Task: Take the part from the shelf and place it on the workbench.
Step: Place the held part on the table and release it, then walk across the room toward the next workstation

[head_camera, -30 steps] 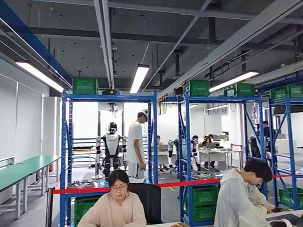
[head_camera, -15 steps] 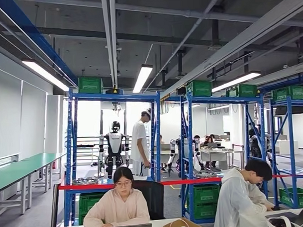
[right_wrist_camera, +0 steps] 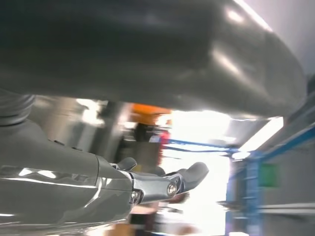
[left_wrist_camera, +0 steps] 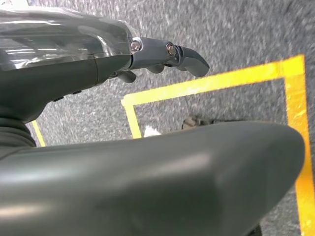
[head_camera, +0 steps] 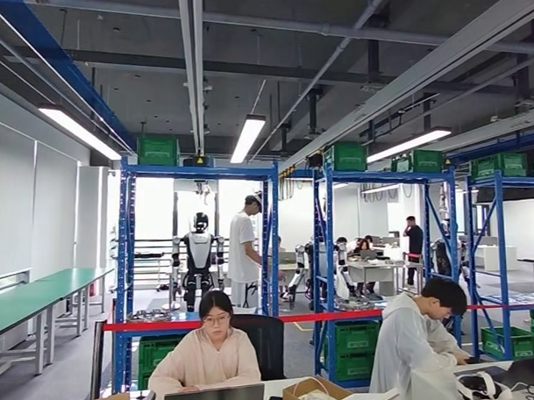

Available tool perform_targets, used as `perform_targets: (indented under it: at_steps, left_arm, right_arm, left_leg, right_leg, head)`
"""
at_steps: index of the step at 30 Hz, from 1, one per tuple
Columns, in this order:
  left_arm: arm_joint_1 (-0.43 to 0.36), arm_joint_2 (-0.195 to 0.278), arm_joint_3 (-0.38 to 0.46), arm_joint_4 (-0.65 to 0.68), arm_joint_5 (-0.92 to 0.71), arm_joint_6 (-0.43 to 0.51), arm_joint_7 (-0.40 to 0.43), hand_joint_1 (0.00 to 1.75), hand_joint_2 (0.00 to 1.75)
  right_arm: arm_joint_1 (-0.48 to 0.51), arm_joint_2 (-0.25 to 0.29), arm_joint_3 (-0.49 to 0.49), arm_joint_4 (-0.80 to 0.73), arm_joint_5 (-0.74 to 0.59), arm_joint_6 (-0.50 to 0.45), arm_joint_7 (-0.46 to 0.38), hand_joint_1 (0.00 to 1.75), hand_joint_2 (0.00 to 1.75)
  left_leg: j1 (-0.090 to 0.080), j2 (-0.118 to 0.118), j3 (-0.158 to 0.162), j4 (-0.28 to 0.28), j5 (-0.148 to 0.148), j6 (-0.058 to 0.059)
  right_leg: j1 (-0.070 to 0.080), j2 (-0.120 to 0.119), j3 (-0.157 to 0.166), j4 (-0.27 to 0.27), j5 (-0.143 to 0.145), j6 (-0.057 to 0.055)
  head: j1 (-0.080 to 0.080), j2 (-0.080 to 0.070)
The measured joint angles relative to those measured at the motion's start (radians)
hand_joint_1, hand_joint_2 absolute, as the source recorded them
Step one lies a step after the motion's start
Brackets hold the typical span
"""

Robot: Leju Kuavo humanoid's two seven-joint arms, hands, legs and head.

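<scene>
The left hand [left_wrist_camera: 163,54] hangs over the grey floor [left_wrist_camera: 230,34], fingers apart, holding nothing. The right hand [right_wrist_camera: 167,184] is also empty with loose fingers, though its view is blurred. Three blue shelves [head_camera: 126,258] stand ahead; the part probably lies on one, among metal pieces [head_camera: 146,316].

Looks like a robotics workshop in a big industrial hall. Tall blue steel racks [head_camera: 200,255] carry green plastic crates [head_camera: 158,150], a humanoid robot [head_camera: 199,268] stands behind them, and long green workbenches [head_camera: 36,296] line the wall. Bare ceiling ducts, strip lights [head_camera: 247,137] and people at laptops [head_camera: 214,399] up front.
</scene>
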Motion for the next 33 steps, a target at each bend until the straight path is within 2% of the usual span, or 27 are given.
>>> perform_targets:
  at_steps: [1,2,3,5,6,7,8,9,10,11,13,14,16,17,18,20,21,22,23,24,25,27,28,29,31,32,33]
  left_arm:
    - [0.002,-0.001,0.000,0.001,0.000,0.001,0.001,0.00,0.00]
    - [0.004,-0.003,0.000,0.001,0.000,0.002,0.000,0.00,0.00]
    - [0.006,-0.004,0.001,0.002,0.000,0.002,0.000,0.00,0.00]
    - [0.010,-0.006,0.001,0.003,0.000,0.002,-0.002,0.00,0.00]
    - [0.011,-0.007,0.001,0.004,0.000,0.002,-0.003,0.00,0.00]
    - [0.011,-0.006,0.001,0.006,0.000,0.002,-0.003,0.00,0.00]
    - [0.011,-0.006,0.001,0.008,0.000,0.002,-0.004,0.00,0.00]
    - [0.011,-0.006,0.001,0.009,0.000,0.002,-0.004,0.00,0.00]
    - [0.010,-0.006,0.001,0.010,0.000,0.002,-0.005,0.00,0.00]
    - [0.010,-0.007,0.001,0.010,0.000,0.001,-0.005,0.00,0.00]
    - [0.007,-0.007,0.001,0.010,0.000,-0.001,-0.007,0.00,0.00]
    - [0.006,-0.007,0.001,0.010,0.000,-0.001,-0.008,0.00,0.00]
    - [0.007,-0.007,0.001,0.010,0.000,-0.001,-0.010,0.00,0.00]
    - [0.009,-0.007,0.001,0.010,0.000,-0.001,-0.010,0.00,0.00]
    - [0.009,-0.007,0.001,0.010,0.000,-0.001,-0.010,0.00,0.00]
    - [0.007,-0.006,0.001,0.011,0.000,-0.001,-0.010,0.00,0.00]
    - [0.006,-0.006,0.001,0.011,0.000,-0.001,-0.010,0.00,0.00]
    - [0.006,-0.006,0.001,0.011,0.000,-0.001,-0.010,0.00,0.00]
    - [0.006,-0.006,0.000,0.011,0.000,-0.001,-0.010,0.00,0.00]
    - [0.006,-0.006,0.000,0.011,0.000,-0.001,-0.009,0.00,0.00]
    - [0.006,-0.006,0.000,0.012,0.000,-0.001,-0.009,0.00,0.00]
    - [0.005,-0.007,-0.001,0.012,0.000,-0.001,-0.009,0.00,0.00]
    - [0.004,-0.007,-0.001,0.012,0.000,-0.001,-0.009,0.00,0.00]
    - [0.004,-0.007,-0.002,0.012,0.000,-0.002,-0.007,0.00,0.00]
    - [0.003,-0.007,-0.005,0.012,0.000,-0.003,-0.004,0.00,0.00]
    - [0.003,-0.007,-0.008,0.013,0.000,-0.004,-0.002,0.00,0.00]
    - [0.004,-0.007,-0.011,0.013,0.000,-0.004,0.000,0.00,0.00]
  right_arm:
    - [0.006,-0.001,-0.006,0.035,-0.011,-0.001,0.012,0.00,0.00]
    - [0.011,-0.002,-0.013,0.074,-0.022,-0.004,0.022,0.00,0.00]
    - [0.015,-0.002,-0.023,0.114,-0.032,-0.007,0.030,0.00,0.00]
    - [0.023,-0.002,-0.044,0.183,-0.041,-0.013,0.037,0.00,0.00]
    - [0.025,-0.002,-0.054,0.211,-0.041,-0.016,0.043,0.00,0.00]
    - [0.026,-0.002,-0.063,0.234,-0.038,-0.018,0.050,0.00,0.00]
    - [0.025,-0.002,-0.070,0.255,-0.034,-0.021,0.059,0.00,0.00]
    - [0.023,-0.002,-0.078,0.276,-0.029,-0.023,0.069,0.00,0.00]
    - [0.022,-0.002,-0.086,0.295,-0.026,-0.025,0.077,0.00,0.00]
    - [0.022,-0.003,-0.094,0.313,-0.024,-0.027,0.084,0.00,0.00]
    - [0.019,-0.003,-0.109,0.341,-0.019,-0.032,0.096,0.00,0.00]
    - [0.015,-0.003,-0.117,0.359,-0.015,-0.036,0.101,0.00,0.00]
    - [0.004,-0.003,-0.135,0.410,-0.002,-0.046,0.109,0.00,0.00]
    - [0.000,-0.003,-0.145,0.440,0.005,-0.052,0.111,0.00,0.00]
    - [-0.002,-0.003,-0.156,0.469,0.012,-0.058,0.112,0.00,0.00]
    - [-0.007,-0.002,-0.179,0.520,0.039,-0.082,0.118,0.00,0.00]
    - [-0.013,-0.002,-0.192,0.546,0.064,-0.102,0.127,0.00,0.00]
    - [-0.020,-0.001,-0.204,0.573,0.092,-0.123,0.136,0.00,0.00]
    - [-0.028,0.000,-0.218,0.605,0.123,-0.143,0.144,0.00,0.00]
    - [-0.036,0.001,-0.234,0.641,0.151,-0.159,0.149,0.00,0.00]
    - [-0.044,0.003,-0.248,0.676,0.170,-0.167,0.149,0.00,0.00]
    - [-0.062,0.005,-0.277,0.740,0.197,-0.177,0.146,0.00,0.00]
    - [-0.074,0.006,-0.292,0.773,0.210,-0.185,0.145,0.00,0.00]
    - [-0.087,0.006,-0.308,0.810,0.227,-0.196,0.147,0.00,0.00]
    - [-0.115,0.007,-0.341,0.906,0.271,-0.235,0.152,0.00,0.00]
    - [-0.129,0.008,-0.357,0.960,0.294,-0.256,0.154,0.00,0.00]
    - [-0.143,0.008,-0.374,1.016,0.314,-0.276,0.157,0.00,0.00]
  left_leg:
    - [0.002,0.000,-0.005,0.003,-0.007,-0.005]
    - [0.003,-0.001,-0.012,0.018,-0.032,-0.008]
    - [0.004,-0.001,-0.022,0.050,-0.074,-0.010]
    - [0.004,-0.002,-0.046,0.161,-0.173,-0.016]
    - [0.005,-0.002,-0.054,0.219,-0.200,-0.020]
    - [0.007,-0.001,-0.053,0.258,-0.202,-0.025]
    - [0.009,-0.001,-0.040,0.269,-0.182,-0.029]
    - [0.012,0.000,-0.013,0.249,-0.149,-0.034]
    - [0.016,0.005,0.026,0.202,-0.121,-0.039]
    - [0.017,0.015,0.070,0.139,-0.113,-0.044]
    - [0.015,0.029,0.132,0.036,-0.135,-0.037]
    - [0.011,0.030,0.141,0.014,-0.147,-0.028]
    - [0.009,0.023,0.131,0.011,-0.139,-0.006]
    - [0.009,0.020,0.123,0.011,-0.129,0.003]
    - [0.009,0.019,0.111,0.011,-0.118,0.011]
    - [0.006,0.013,0.083,0.011,-0.095,0.022]
    - [0.003,0.011,0.069,0.011,-0.083,0.026]
    - [-0.001,0.009,0.054,0.012,-0.071,0.027]
    - [-0.004,0.007,0.040,0.012,-0.060,0.027]
    - [-0.007,0.006,0.025,0.012,-0.049,0.027]
    - [-0.010,0.004,0.011,0.012,-0.038,0.027]
    - [-0.013,0.001,-0.009,0.012,-0.017,0.024]
    - [-0.014,0.000,-0.015,0.012,-0.007,0.021]
    - [-0.013,-0.001,-0.020,0.012,0.004,0.016]
    - [-0.009,-0.003,-0.029,0.008,0.024,0.005]
    - [-0.008,-0.005,-0.035,0.011,0.018,0.001]
    - [-0.007,-0.008,-0.044,0.025,-0.008,-0.002]
  right_leg:
    - [0.000,-0.002,-0.006,-0.005,0.011,-0.005]
    - [-0.001,-0.005,-0.014,-0.009,0.024,-0.011]
    - [-0.003,-0.009,-0.026,-0.012,0.035,-0.016]
    - [-0.002,-0.015,-0.055,-0.003,0.051,-0.022]
    - [-0.003,-0.019,-0.071,0.004,0.058,-0.022]
    - [-0.003,-0.025,-0.090,0.013,0.066,-0.021]
    - [-0.004,-0.029,-0.111,0.024,0.072,-0.018]
    - [-0.007,-0.035,-0.132,0.037,0.077,-0.015]
    - [-0.008,-0.040,-0.152,0.052,0.081,-0.011]
    - [-0.009,-0.046,-0.172,0.069,0.083,-0.006]
    - [-0.007,-0.056,-0.197,0.096,0.088,0.004]
    - [-0.007,-0.062,-0.202,0.103,0.093,0.010]
    - [-0.011,-0.063,-0.207,0.107,0.098,0.022]
    - [-0.013,-0.053,-0.211,0.116,0.080,0.029]
    - [-0.016,-0.038,-0.219,0.140,0.045,0.036]
    - [-0.019,-0.015,-0.241,0.238,-0.056,0.043]
    - [-0.019,-0.012,-0.250,0.298,-0.094,0.044]
    - [-0.020,-0.012,-0.251,0.344,-0.109,0.043]
    - [-0.020,-0.011,-0.240,0.365,-0.102,0.040]
    - [-0.019,-0.010,-0.215,0.353,-0.078,0.036]
    - [-0.018,-0.008,-0.175,0.308,-0.048,0.029]
    - [-0.009,0.003,-0.062,0.152,-0.019,0.010]
    - [-0.005,0.007,-0.013,0.078,-0.021,0.003]
    - [0.000,0.011,0.019,0.026,-0.027,-0.002]
    - [0.005,0.008,0.029,-0.010,-0.021,-0.006]
    - [0.005,0.004,0.020,-0.014,-0.009,-0.011]
    - [0.004,0.000,0.009,-0.018,0.006,-0.017]
  head:
    - [0.000,0.000]
    - [0.000,0.000]
    - [0.000,0.000]
    - [0.000,0.000]
    - [0.000,0.000]
    - [0.000,0.000]
    - [0.000,0.000]
    - [0.000,0.000]
    - [0.000,0.000]
    - [0.000,0.000]
    - [0.000,0.000]
    - [0.000,0.000]
    - [0.000,0.000]
    - [0.000,0.000]
    - [0.000,0.000]
    - [0.000,0.000]
    - [0.000,0.000]
    - [0.000,0.000]
    - [0.000,0.000]
    - [0.000,0.000]
    - [0.000,0.000]
    - [0.000,0.000]
    - [0.000,0.000]
    - [0.001,0.000]
    - [0.001,0.000]
    - [0.001,0.001]
    - [0.001,0.001]
